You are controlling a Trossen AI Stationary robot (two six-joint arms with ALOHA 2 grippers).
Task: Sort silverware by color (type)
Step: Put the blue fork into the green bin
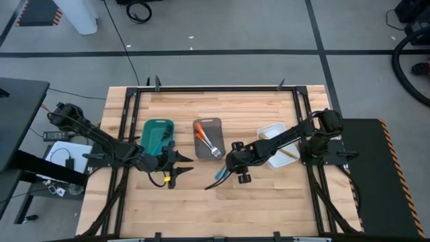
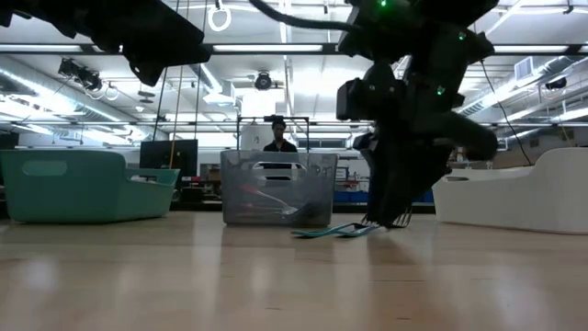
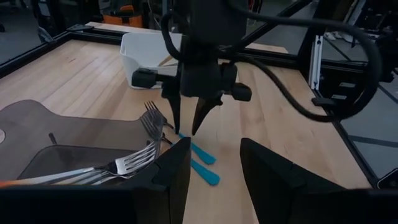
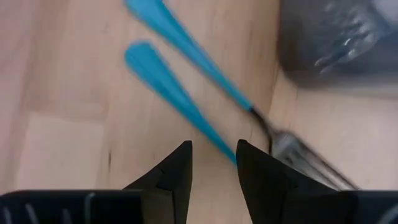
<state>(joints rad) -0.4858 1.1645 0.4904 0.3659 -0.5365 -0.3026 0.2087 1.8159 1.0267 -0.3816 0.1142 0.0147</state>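
Here, right pincer (image 4: 211, 163) straddles a blue-handled utensil (image 4: 163, 81), fingers narrowly apart; no readable writing.

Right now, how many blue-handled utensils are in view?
3. Two lie side by side on the wood beside the grey tray: one blue-handled utensil directly under the right gripper, the other blue-handled fork next to it; the third is in the teal tray. Others may be hidden in trays.

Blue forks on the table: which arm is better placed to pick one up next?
Right. The right gripper hangs directly over the two blue forks, jaws straddling one handle. The left gripper sits off to the side by the teal tray.
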